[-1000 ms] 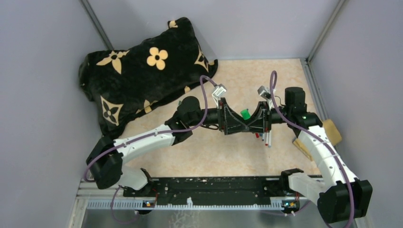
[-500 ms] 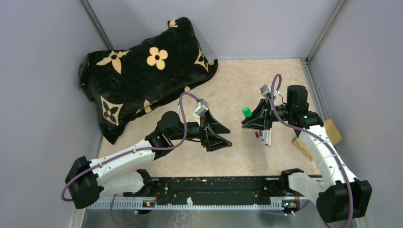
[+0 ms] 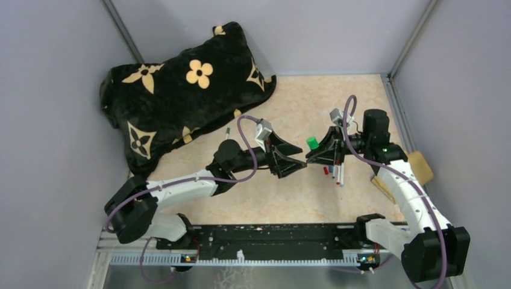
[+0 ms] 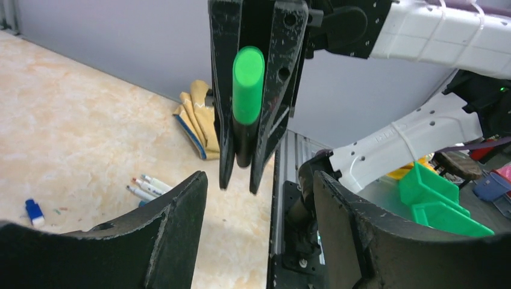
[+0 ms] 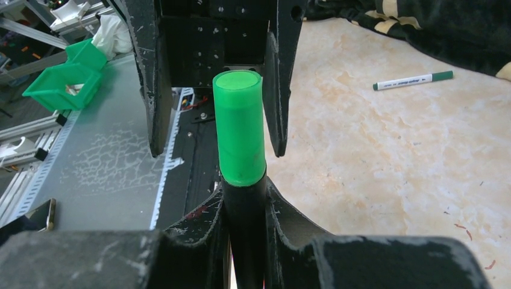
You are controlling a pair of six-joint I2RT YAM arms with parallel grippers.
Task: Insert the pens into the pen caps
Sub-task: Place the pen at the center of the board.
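Green-ended black pen [image 4: 247, 84], roughly upright, green end uppermost, clamped by right fingers [image 4: 284, 66], left fingers [image 4: 175, 235] apart.

Left arm [image 3: 181, 185], right arm [image 3: 413, 195]: white link shells, black joints. Purple cables [image 3: 246, 117] loop mid-frame. Fingers [image 4: 175, 241] black, scuffed, with screw holes.

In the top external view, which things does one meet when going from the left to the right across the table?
black flowered cushion → left gripper → green-ended black pen → loose pens → tan object
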